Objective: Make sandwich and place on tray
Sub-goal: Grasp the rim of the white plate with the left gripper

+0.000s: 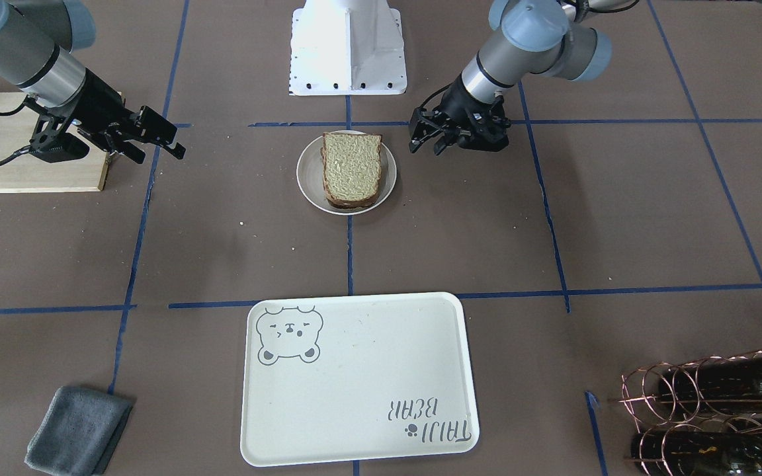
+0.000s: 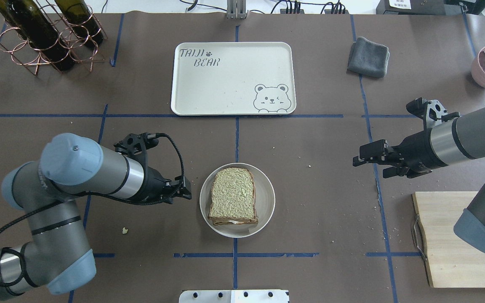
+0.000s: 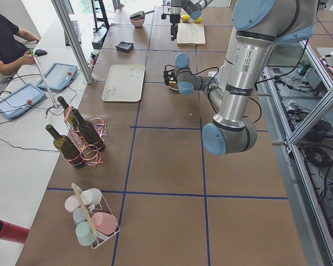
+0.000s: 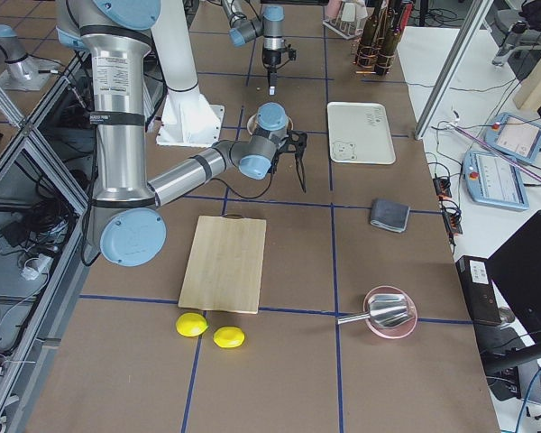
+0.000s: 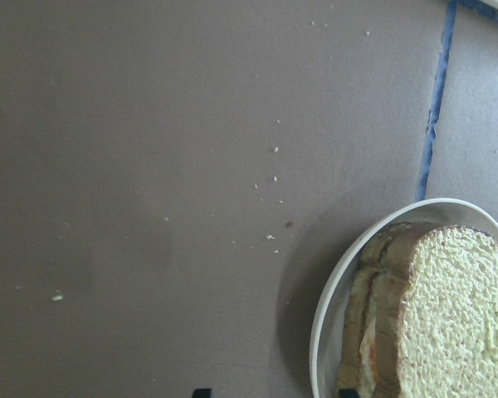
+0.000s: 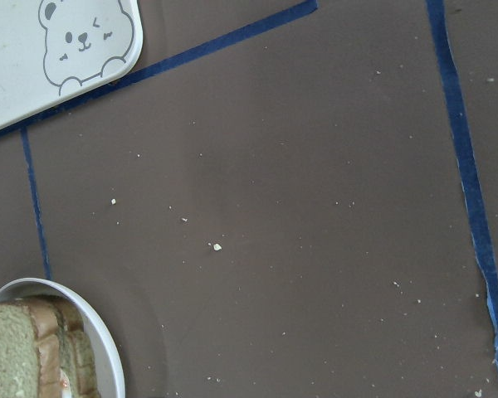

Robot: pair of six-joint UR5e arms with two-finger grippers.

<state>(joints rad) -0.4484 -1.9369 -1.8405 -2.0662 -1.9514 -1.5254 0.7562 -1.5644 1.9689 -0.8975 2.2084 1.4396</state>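
Now: sandwich on plate, fingers apart

Front-facing: the sandwich lies stacked on the round plate mid-tabletop, well apart from the tray. The left fingers hover just beside the plate, spread and holding nothing.

Overhead: the right fingers, also spread and unladen, hang near the cutting board.

Left wrist: egg peeks out between the slices.
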